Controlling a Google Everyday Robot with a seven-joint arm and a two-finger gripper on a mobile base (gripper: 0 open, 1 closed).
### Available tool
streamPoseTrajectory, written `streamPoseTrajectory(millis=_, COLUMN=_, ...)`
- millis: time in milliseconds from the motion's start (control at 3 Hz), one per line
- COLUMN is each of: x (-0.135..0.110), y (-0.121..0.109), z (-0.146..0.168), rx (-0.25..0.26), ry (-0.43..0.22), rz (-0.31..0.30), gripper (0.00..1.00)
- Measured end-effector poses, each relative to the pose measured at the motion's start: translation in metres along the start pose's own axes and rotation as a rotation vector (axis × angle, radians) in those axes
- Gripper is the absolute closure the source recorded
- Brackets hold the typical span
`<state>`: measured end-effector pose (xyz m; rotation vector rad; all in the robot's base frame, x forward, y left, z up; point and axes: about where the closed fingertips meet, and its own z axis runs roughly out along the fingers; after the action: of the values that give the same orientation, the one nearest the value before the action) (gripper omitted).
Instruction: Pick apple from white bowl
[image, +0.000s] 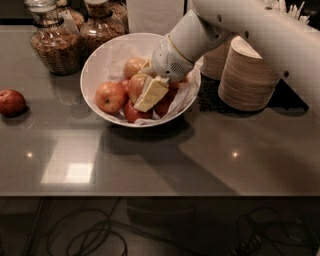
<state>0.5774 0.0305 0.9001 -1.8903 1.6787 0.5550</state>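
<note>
Jaws inside bowl (95, 65) on table (150, 160)

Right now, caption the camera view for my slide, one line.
Gripper reaches into the white bowl among apples; stacked beige bowls stand beside it.

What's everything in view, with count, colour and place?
white bowl: one, glossy white, centre of table
apple: one, pale yellow-orange, in the bowl beside the gripper
other apples: about six, red to yellow-red, in the bowl
lone apple: one, dark red, on the table far left
jars: at least two, glass, brown contents, behind the bowl
stacked bowls: two stacks, beige, right of the white bowl
table: one, grey, glossy
cables: several, dark, under the table
arm: one, white, reaching from upper right
gripper: one, cream, down in the bowl among the apples
</note>
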Motion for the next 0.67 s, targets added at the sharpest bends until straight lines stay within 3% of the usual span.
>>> streamPoseTrajectory(millis=667, x=0.0045, y=0.0029, z=-0.0015, rx=0.001, ry=-0.004, rz=0.020, gripper=1.00)
